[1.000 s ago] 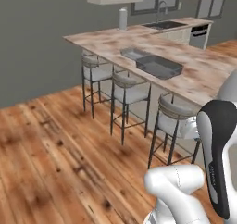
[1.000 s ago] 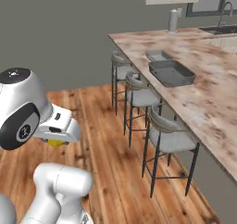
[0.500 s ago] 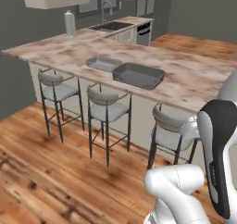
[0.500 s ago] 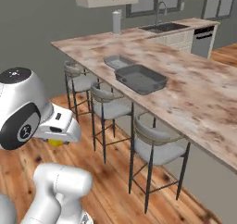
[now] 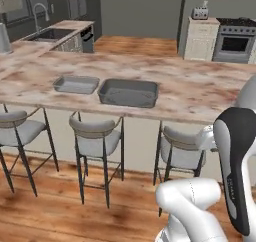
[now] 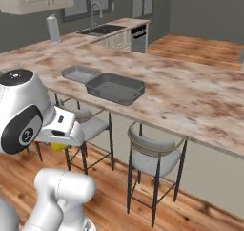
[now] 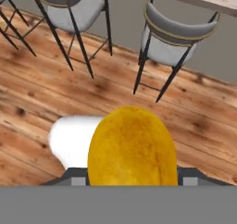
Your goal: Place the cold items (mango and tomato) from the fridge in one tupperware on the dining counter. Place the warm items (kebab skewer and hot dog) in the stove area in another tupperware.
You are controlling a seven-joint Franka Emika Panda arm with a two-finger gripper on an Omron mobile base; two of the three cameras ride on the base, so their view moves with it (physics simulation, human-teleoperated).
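The mango (image 7: 132, 152), yellow-orange and rounded, sits right in front of the hand camera, between the fingertips. My gripper (image 7: 132, 173) is shut on it. From the right base camera a sliver of the mango (image 6: 57, 146) peeks out under the white hand, low over the wooden floor and short of the dining counter (image 6: 190, 99). On that counter (image 5: 200, 91) lie two trays side by side: a light-grey tupperware (image 5: 76, 84) and a darker grey one (image 5: 128, 92). Both look empty. The stove area (image 5: 235, 40) stands at the far right behind the counter.
Three grey stools (image 5: 96, 135) stand along the counter's near side, between me and the trays. A sink with a faucet (image 5: 49, 32) is at the far left. A toaster (image 5: 201, 13) sits on the cream cabinet beside the range.
The whole picture has swung: the base has turned, so the counter now lies square across the view and the stove has come into sight. The mango stays in the gripper.
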